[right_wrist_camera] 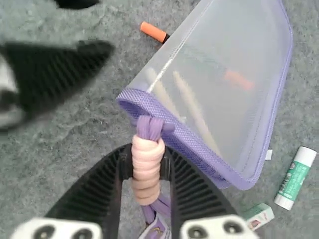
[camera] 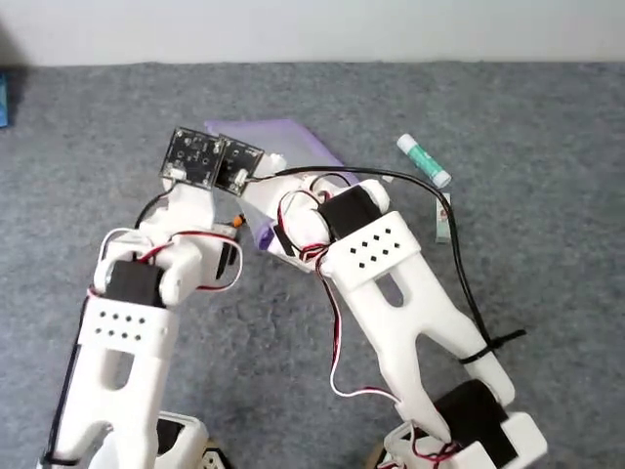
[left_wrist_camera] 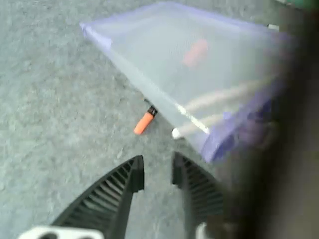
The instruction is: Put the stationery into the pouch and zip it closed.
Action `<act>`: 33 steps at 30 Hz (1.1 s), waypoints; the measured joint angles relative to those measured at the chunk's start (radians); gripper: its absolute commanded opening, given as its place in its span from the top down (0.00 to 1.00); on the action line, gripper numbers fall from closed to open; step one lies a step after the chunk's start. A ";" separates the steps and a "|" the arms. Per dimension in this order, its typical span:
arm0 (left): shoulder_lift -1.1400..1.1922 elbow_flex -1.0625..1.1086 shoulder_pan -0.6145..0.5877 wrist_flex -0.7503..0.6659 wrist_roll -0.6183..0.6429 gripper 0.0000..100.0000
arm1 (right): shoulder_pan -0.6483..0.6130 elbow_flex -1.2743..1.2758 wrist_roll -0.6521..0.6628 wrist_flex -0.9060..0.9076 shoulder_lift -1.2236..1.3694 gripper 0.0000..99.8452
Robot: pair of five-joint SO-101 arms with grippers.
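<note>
A translucent pouch (right_wrist_camera: 234, 74) with purple trim (left_wrist_camera: 164, 64) is held tilted, one corner raised off the grey carpet. My right gripper (right_wrist_camera: 147, 162) is shut on the pink and purple pull cord (right_wrist_camera: 146, 167) at that corner. Inside the pouch lie pale pencils (right_wrist_camera: 192, 107) and an orange-tipped item (left_wrist_camera: 196, 51). An orange-capped pen (left_wrist_camera: 143, 123) lies on the carpet, its far end under the pouch's edge. My left gripper (left_wrist_camera: 157, 172) hovers just short of that pen, open, with nothing between its fingers. A green and white glue stick (camera: 423, 161) and a small eraser (camera: 442, 225) lie right of the pouch.
In the high view both arms (camera: 381, 254) crowd over the purple pouch (camera: 283, 137) at the table's middle. The right arm's black cable (camera: 459, 264) runs past the eraser. Grey carpet (camera: 547, 293) covers the table, and a blue object (camera: 4, 98) sits at the far left edge.
</note>
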 measured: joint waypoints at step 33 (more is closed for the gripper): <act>0.038 -0.089 -0.083 0.046 0.244 0.75 | -0.003 -0.095 -0.169 0.000 -0.002 0.99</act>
